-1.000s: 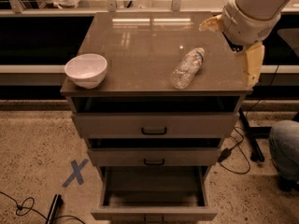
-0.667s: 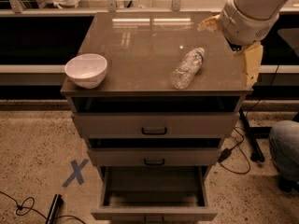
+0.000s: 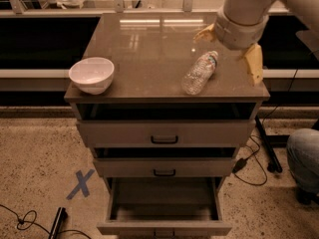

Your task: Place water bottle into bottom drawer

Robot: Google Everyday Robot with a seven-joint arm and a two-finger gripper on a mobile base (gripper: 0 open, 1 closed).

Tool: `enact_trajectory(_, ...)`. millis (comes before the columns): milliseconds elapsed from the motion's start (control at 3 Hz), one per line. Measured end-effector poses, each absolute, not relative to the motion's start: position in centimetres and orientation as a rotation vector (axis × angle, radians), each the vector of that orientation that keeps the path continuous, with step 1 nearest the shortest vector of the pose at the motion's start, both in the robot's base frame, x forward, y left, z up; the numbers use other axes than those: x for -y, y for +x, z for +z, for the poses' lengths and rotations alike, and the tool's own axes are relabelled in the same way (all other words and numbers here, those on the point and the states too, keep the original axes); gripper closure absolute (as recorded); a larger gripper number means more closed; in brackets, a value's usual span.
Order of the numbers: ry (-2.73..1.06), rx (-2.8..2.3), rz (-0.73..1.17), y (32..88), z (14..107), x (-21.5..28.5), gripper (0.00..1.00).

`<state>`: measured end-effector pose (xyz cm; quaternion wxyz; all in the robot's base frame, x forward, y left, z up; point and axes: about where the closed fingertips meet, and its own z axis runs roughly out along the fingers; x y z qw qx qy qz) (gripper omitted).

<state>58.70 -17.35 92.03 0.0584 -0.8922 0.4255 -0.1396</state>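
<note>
The water bottle [image 3: 200,72] lies on its side on the cabinet top [image 3: 149,49], right of centre, cap pointing to the back right. My gripper [image 3: 230,49] hangs above the top's right part, just behind and to the right of the bottle, apart from it. Its two yellowish fingers [image 3: 253,63] are spread wide and hold nothing. The bottom drawer [image 3: 163,208] is pulled out towards the front and shows an empty inside.
A white bowl [image 3: 91,74] stands on the top's front left corner. The two upper drawers [image 3: 164,133] are slightly open. A blue tape X [image 3: 80,183] and cables lie on the floor at left. A person's knee [image 3: 302,158] is at the right.
My gripper has shifted left, closer to the bottle. The bottle, bowl and drawers have not moved.
</note>
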Motion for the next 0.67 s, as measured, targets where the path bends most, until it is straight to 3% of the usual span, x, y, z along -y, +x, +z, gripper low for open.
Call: enact_trajectory(667,-2.855,-0.979,-0.411,62.4,86.4,18.0,0.00)
